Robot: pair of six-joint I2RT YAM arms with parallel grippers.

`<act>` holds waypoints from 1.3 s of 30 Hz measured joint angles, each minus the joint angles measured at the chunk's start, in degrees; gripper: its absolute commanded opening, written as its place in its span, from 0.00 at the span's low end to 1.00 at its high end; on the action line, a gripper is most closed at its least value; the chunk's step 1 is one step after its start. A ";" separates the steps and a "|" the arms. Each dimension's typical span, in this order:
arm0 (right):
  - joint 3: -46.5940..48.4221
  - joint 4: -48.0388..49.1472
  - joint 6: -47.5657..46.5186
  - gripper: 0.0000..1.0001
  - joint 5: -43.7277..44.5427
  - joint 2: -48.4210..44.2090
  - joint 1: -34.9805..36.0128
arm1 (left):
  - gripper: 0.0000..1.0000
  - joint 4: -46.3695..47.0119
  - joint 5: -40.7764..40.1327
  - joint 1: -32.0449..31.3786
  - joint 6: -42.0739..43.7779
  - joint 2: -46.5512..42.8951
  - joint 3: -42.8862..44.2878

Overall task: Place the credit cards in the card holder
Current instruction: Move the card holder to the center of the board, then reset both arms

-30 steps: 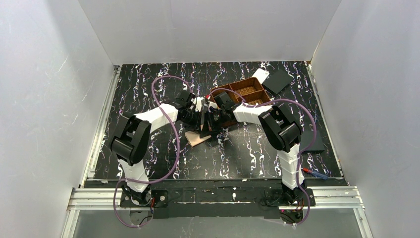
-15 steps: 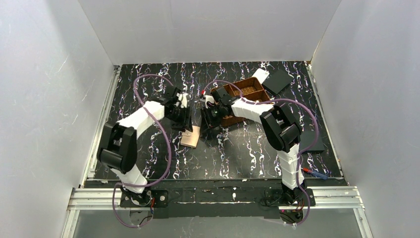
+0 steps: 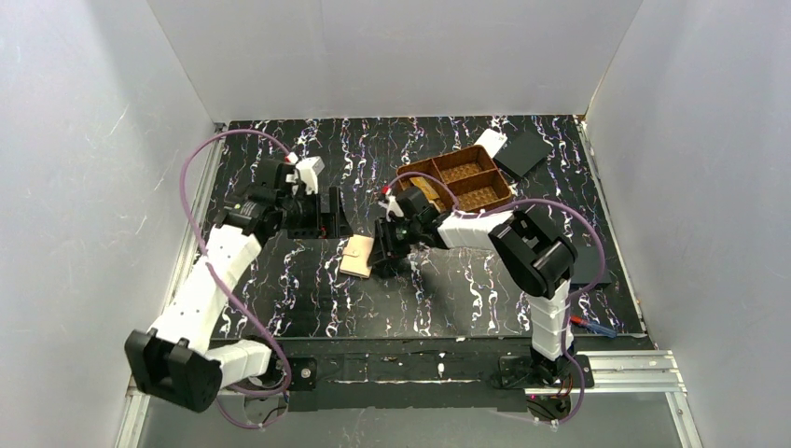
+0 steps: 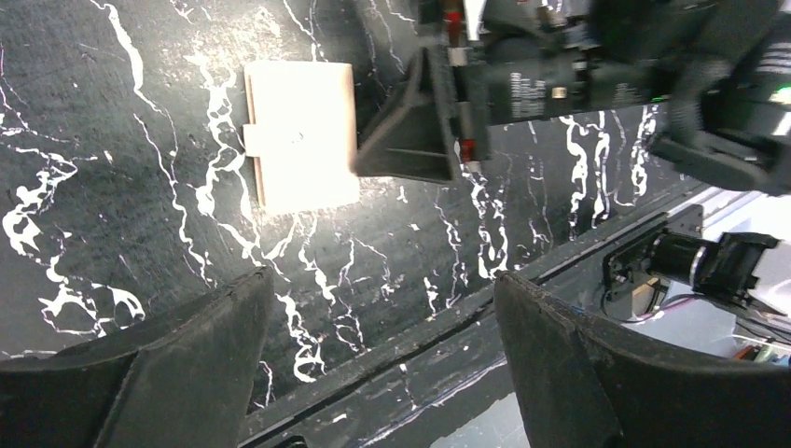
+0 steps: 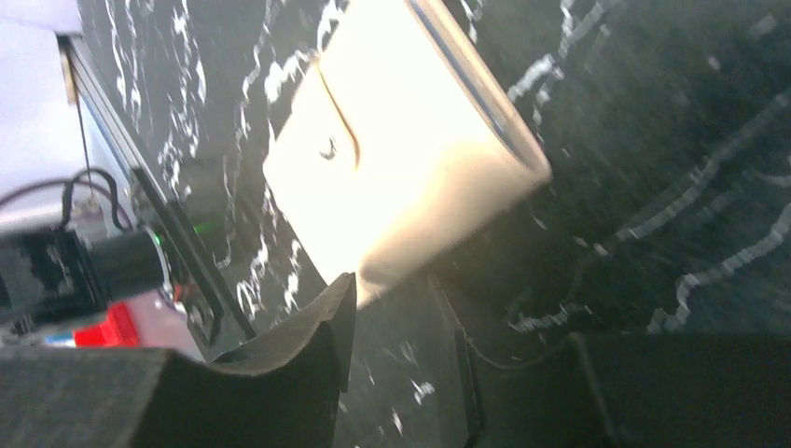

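Observation:
The card holder (image 3: 357, 256) lies folded shut and flat on the black marbled table, a tan rectangle with a small tab on its left edge (image 4: 303, 135); it is overexposed in the right wrist view (image 5: 401, 140). No credit cards show in any view. My left gripper (image 3: 326, 217) hangs to the upper left of the holder, open and empty (image 4: 382, 280). My right gripper (image 3: 381, 248) sits at the holder's right edge, open with nothing between its fingers (image 5: 457, 317). One right fingertip (image 4: 410, 131) touches or nearly touches the holder's edge.
A brown woven three-compartment basket (image 3: 471, 161) stands behind the right arm; its nearest compartment holds a yellowish patch I cannot identify. A white piece (image 3: 492, 140) and a black square (image 3: 522, 151) lie at the back right, another black square (image 3: 588, 266) at the right. A red-and-blue pen (image 3: 592, 327) lies near the front rail.
Both grippers have opened. The holder, held up between them a second ago, now lies flat. The left arm has swung back to the left; the right gripper has stayed low beside the holder.

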 measured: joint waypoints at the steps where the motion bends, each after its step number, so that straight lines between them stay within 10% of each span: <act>1: -0.11 1.95 2.03 0.40 1.49 0.22 0.76 | 0.87 -0.26 0.15 0.02 -0.26 -1.92 -0.37; 8: 4.94 12.28 14.08 0.28 10.78 6.95 8.00 | 0.87 -1.36 0.59 0.02 -1.75 -11.15 -0.52; 21: 53.37 10.62 16.24 0.38 26.21 37.55 10.88 | 0.88 -5.49 -0.79 0.02 -3.13 -20.31 6.03; 39: 40.74 -21.27 -16.59 0.46 18.64 14.49 8.61 | 0.90 -6.58 -0.85 0.02 -3.63 -17.20 8.68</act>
